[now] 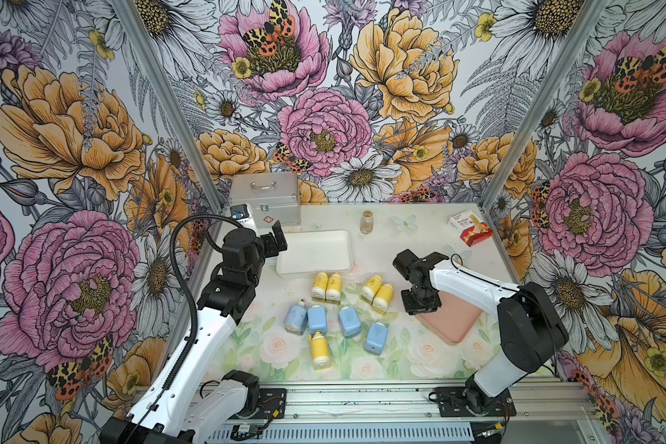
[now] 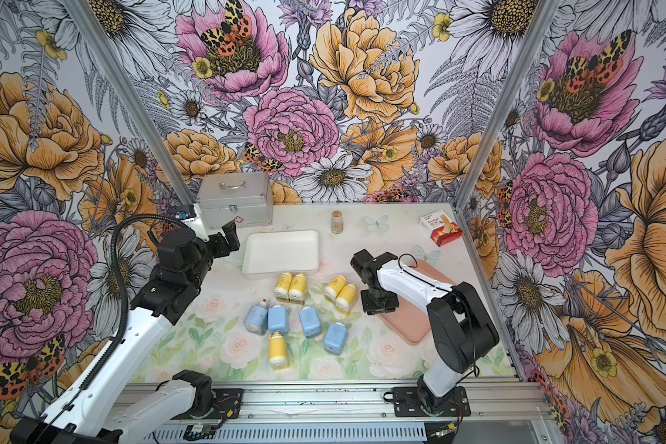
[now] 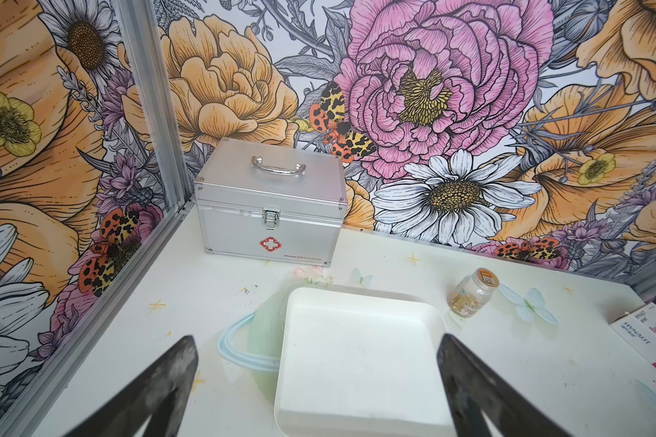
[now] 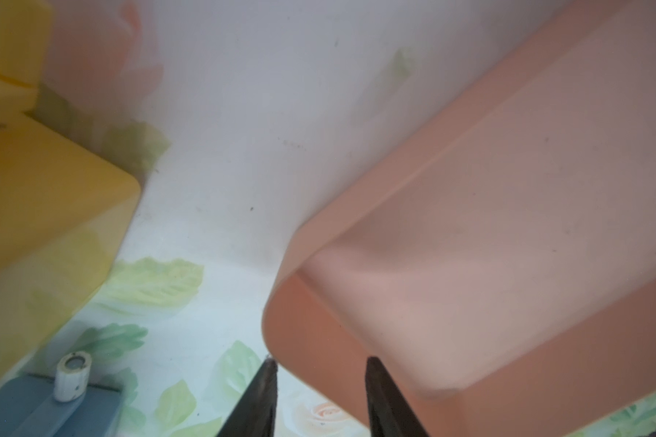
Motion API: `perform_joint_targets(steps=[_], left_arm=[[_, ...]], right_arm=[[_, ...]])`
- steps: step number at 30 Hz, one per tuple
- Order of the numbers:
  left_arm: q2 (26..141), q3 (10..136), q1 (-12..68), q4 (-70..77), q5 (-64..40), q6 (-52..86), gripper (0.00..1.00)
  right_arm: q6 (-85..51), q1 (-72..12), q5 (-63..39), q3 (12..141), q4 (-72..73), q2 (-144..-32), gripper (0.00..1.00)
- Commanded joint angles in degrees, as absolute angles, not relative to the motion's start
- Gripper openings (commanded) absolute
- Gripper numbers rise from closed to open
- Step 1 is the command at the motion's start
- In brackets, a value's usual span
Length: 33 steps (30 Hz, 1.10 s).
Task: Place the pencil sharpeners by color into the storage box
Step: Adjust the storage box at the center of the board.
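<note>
Left arm raised by white tray (image 1: 312,251), left tool (image 3: 317,342) wide open, holding nothing, right arm bent down, right tool (image 4: 320,363) pinched on pink tray (image 1: 456,321) corner rim, five yellow pencil sharpeners (image 1: 326,285), four blue pencil sharpeners (image 1: 317,319), all lying on bench (image 1: 412,346) between the trays, outside both

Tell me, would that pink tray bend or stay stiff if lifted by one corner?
Probably stiff: the pink tray looks like moulded plastic with a raised rim. Likely light, being thin-walled and seemingly empty. Pinched at just one corner by the right gripper, it may tilt or twist loose.
</note>
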<state>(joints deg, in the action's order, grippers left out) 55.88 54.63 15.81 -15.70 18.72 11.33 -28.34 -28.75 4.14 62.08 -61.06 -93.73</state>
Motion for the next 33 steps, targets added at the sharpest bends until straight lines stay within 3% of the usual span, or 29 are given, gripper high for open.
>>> perform_joint_targets(steps=[1, 12, 23, 33], left_arm=[[54.7, 53.6, 16.3, -16.3, 19.8, 10.3, 0.98], [54.7, 53.6, 16.3, -16.3, 19.7, 10.4, 0.99], [54.6, 53.6, 16.3, -16.2, 19.8, 10.5, 0.99], [54.4, 53.6, 16.3, -16.3, 19.9, 10.4, 0.99]], right_arm=[[-27.0, -27.6, 2.9, 61.9, -59.2, -94.5, 0.39], [-25.9, -25.5, 0.7, 61.8, -56.9, -97.5, 0.31], [-26.0, -24.2, -0.7, 66.9, -56.6, -101.7, 0.09], [-24.8, -22.5, -1.9, 74.4, -56.8, -106.7, 0.06]])
